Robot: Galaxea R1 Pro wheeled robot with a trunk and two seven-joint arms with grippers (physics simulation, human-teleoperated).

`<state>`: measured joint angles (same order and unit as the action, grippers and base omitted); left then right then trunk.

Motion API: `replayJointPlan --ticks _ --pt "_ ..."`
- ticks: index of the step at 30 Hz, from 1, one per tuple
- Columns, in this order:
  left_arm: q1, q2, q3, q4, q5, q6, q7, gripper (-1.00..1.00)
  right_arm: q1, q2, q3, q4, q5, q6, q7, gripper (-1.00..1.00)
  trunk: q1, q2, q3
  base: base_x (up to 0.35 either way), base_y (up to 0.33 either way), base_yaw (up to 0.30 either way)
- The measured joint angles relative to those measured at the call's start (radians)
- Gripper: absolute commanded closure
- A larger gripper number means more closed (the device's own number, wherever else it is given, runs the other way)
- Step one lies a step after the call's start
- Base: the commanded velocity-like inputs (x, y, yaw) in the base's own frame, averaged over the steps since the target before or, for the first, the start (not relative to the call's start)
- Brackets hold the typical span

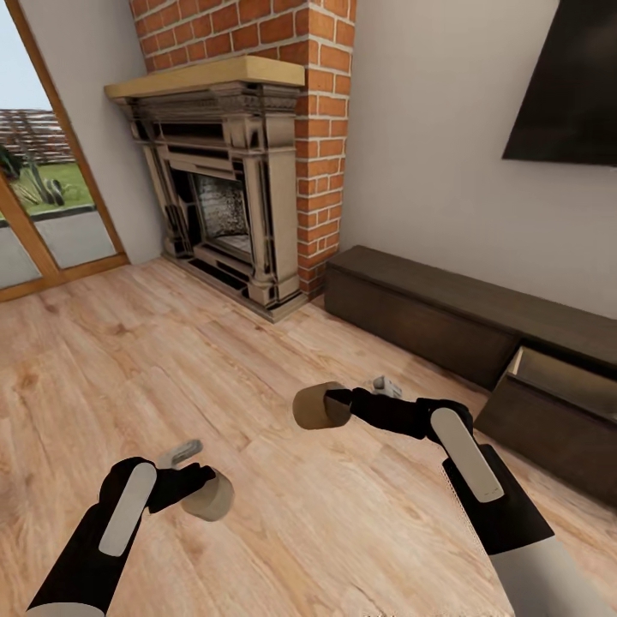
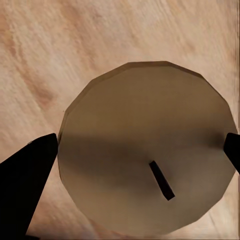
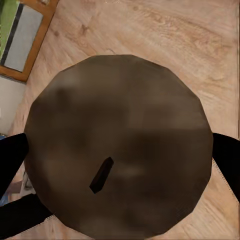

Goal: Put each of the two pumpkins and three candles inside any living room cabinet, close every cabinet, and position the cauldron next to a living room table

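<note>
1. Left gripper (image 1: 199,487): closed on a candle (image 1: 210,497), held low over the wood floor (image 1: 128,360) at near left. In the left wrist view the dark fingers (image 2: 27,175) press opposite sides of the round wax body (image 2: 145,145), whose wick end faces the camera.
2. Right gripper (image 1: 343,403): closed on a second candle (image 1: 315,406), carried higher, near the centre of the scene. In the right wrist view its fingers (image 3: 12,155) flank the candle (image 3: 117,145) on both sides, and a short dark wick shows on the face.
3. Handling, as judged: each candle looks light, stiff and smooth. A pinch across the middle of the curved side, as here, suits it; a grip near either end might let it swivel or slip.
4. Cabinet (image 1: 428,308): a long, low, dark unit along the right wall, under the black television (image 1: 570,86). Its drawer (image 1: 557,377) at near right stands open, showing a pale inside, just right of the right arm.
5. Fireplace (image 1: 227,188): brick, with a pale mantel, at far left of the cabinet; a glazed door (image 1: 43,197) lies farther left.
</note>
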<state>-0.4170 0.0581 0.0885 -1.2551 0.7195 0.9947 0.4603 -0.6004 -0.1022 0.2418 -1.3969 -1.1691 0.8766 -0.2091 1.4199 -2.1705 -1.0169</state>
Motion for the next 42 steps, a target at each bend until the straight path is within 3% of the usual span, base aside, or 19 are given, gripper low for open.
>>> replayJointPlan --ticks 42 --pt "0.0 0.0 -0.002 0.0 -0.001 0.0 0.0 1.0 0.0 0.0 -0.006 0.032 0.004 0.0 0.0 1.0 -0.161 0.294 0.13 0.0 0.0 -0.264"
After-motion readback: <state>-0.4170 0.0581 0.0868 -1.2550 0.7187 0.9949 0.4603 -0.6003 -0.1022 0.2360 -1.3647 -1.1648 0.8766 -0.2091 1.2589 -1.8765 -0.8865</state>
